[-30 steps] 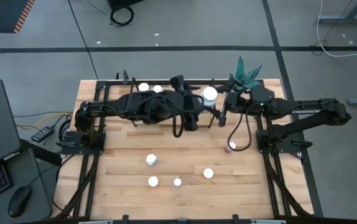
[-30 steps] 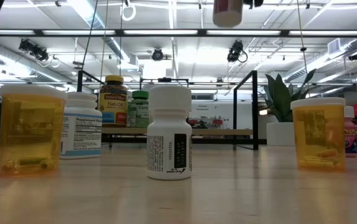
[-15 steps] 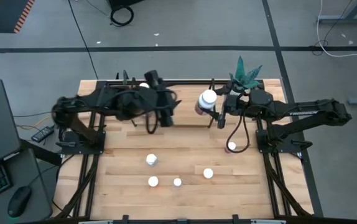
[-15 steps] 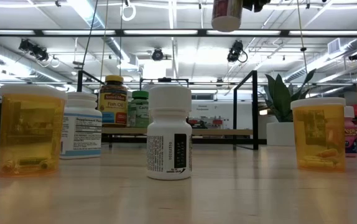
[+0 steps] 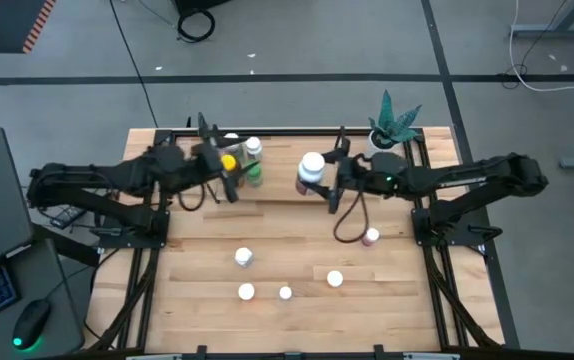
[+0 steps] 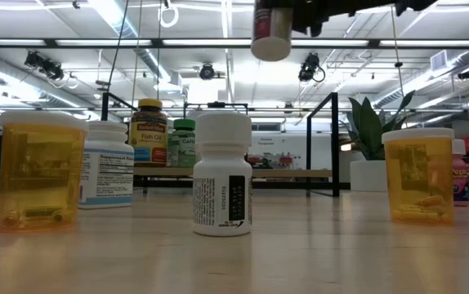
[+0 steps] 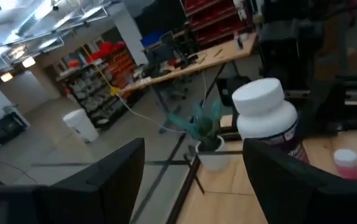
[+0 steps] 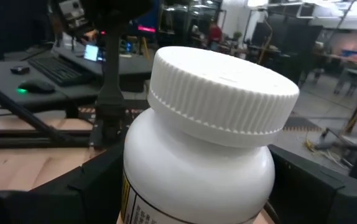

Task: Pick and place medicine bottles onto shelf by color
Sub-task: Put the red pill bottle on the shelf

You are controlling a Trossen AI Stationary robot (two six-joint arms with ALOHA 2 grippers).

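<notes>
Carrying a large white-capped white medicine bottle (image 5: 310, 170) in the right gripper (image 5: 329, 181), jaws clamped on its body, high over the low light-wood shelf (image 5: 282, 193) | left gripper (image 5: 224, 176) empty, jaws apart, beside shelved yellow-capped bottle (image 5: 229, 162) | five small bottles wait on the desk (image 5: 297, 320).

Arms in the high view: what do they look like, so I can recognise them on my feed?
Both are dark, jointed arms. The right arm trails a looping black cable and shows a small green light. The left arm is all dark too.
</notes>
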